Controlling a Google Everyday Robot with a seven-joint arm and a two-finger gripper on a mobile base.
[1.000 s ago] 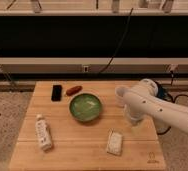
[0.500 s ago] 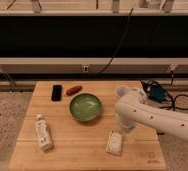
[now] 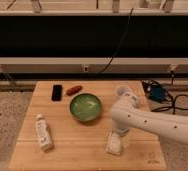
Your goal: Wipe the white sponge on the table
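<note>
The white sponge point(image 3: 114, 146) lies flat near the front edge of the light-brown wooden table point(image 3: 77, 147), right of centre. My white arm reaches in from the right and bends down over it. The gripper point(image 3: 119, 134) is over the sponge's far end and hides that end. I cannot tell whether it touches the sponge.
A green bowl point(image 3: 85, 107) stands mid-table behind the sponge. A white labelled bottle point(image 3: 43, 132) lies at the front left. A black flat object point(image 3: 57, 92) and a reddish sausage-shaped item point(image 3: 74, 90) are at the back. A white paper cup point(image 3: 123, 92) stands back right. A blue device point(image 3: 157, 94) with cables lies on the floor to the right.
My arm has swung left and lowered. The gripper has moved from above the table's right side down to a place over the far end of the sponge. The sponge has not moved.
</note>
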